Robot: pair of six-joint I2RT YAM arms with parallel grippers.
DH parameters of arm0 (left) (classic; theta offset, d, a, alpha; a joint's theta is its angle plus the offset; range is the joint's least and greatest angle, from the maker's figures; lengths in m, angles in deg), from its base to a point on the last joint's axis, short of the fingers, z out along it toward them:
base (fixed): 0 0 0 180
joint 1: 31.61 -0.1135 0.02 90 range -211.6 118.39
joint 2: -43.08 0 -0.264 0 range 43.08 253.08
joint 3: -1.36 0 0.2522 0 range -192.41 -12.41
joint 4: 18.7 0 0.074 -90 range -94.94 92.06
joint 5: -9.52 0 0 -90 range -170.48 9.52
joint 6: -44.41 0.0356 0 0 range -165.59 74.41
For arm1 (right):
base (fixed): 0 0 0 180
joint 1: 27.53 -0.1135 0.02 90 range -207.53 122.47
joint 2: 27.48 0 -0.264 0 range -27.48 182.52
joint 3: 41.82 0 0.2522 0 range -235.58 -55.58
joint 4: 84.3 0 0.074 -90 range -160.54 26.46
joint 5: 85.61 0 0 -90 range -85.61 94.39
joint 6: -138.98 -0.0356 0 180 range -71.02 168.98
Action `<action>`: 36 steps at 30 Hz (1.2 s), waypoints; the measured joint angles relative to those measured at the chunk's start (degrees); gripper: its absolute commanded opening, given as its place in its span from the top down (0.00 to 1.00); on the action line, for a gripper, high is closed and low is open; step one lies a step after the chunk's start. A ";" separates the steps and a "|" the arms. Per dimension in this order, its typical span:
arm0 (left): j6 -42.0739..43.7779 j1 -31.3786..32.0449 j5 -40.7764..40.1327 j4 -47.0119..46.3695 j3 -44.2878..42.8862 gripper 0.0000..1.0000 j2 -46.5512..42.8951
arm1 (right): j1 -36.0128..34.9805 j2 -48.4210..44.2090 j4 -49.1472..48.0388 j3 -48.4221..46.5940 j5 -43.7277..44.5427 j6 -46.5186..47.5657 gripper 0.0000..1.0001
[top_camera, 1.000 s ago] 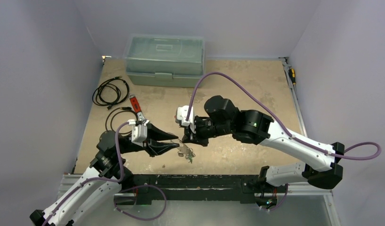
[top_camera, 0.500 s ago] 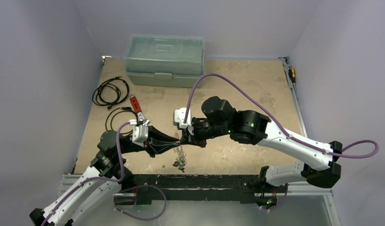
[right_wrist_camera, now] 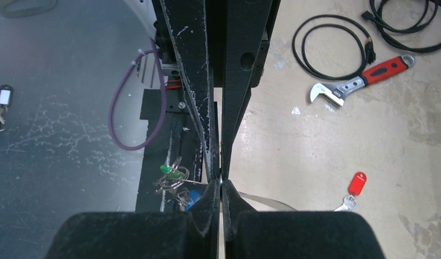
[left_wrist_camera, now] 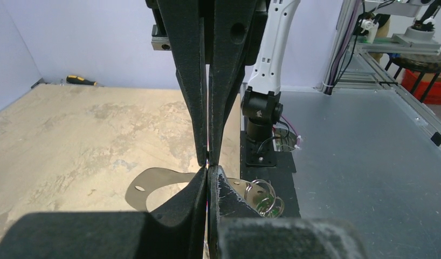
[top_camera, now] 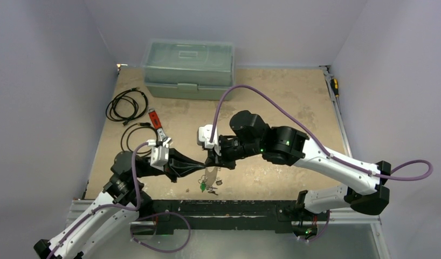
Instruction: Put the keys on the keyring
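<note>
Above the desk's (top_camera: 294, 91) near edge, held left end effector (top_camera: 203, 168) and right end effector (top_camera: 212, 163) shut, tips touching, keyring (top_camera: 210, 176) dangling below.

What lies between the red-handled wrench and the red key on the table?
Nothing; bare table between wrench and red key, shown in the right wrist view.

A red-tagged key (right_wrist_camera: 356, 186), green-tagged key (right_wrist_camera: 172, 170), perhaps a blue tag (right_wrist_camera: 192, 198), red-handled wrench (right_wrist_camera: 364, 80), black cable (right_wrist_camera: 369, 53), mottled tan tabletop (right_wrist_camera: 315, 140).
</note>
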 measured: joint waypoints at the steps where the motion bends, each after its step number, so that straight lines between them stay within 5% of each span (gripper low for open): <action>1: 0.02 0.00 0.33 0.02 0.00 1.00 -0.39 | -0.02 -0.02 -0.17 0.00 -0.46 0.04 1.00; 3: 0.04 0.00 0.90 0.02 0.00 1.00 -1.51 | -0.22 -0.15 -0.72 0.00 -1.27 0.15 0.97; 10: 0.04 0.04 1.36 -1.11 0.00 1.00 -6.01 | -0.70 -2.21 -7.91 1.03 -3.80 0.04 0.52; 12: 0.04 0.07 1.38 -1.11 0.00 1.00 -6.40 | -0.70 -3.50 -10.75 2.12 -3.93 -0.11 0.47; 25: -5.75 0.07 -4.52 -9.86 1.75 1.00 -11.54 | -0.70 -21.42 -43.98 26.95 -2.56 -8.70 0.50; 36: -10.86 0.09 -8.96 -18.73 4.81 1.00 -12.31 | -0.70 -14.51 -65.48 33.77 -2.95 -19.76 0.61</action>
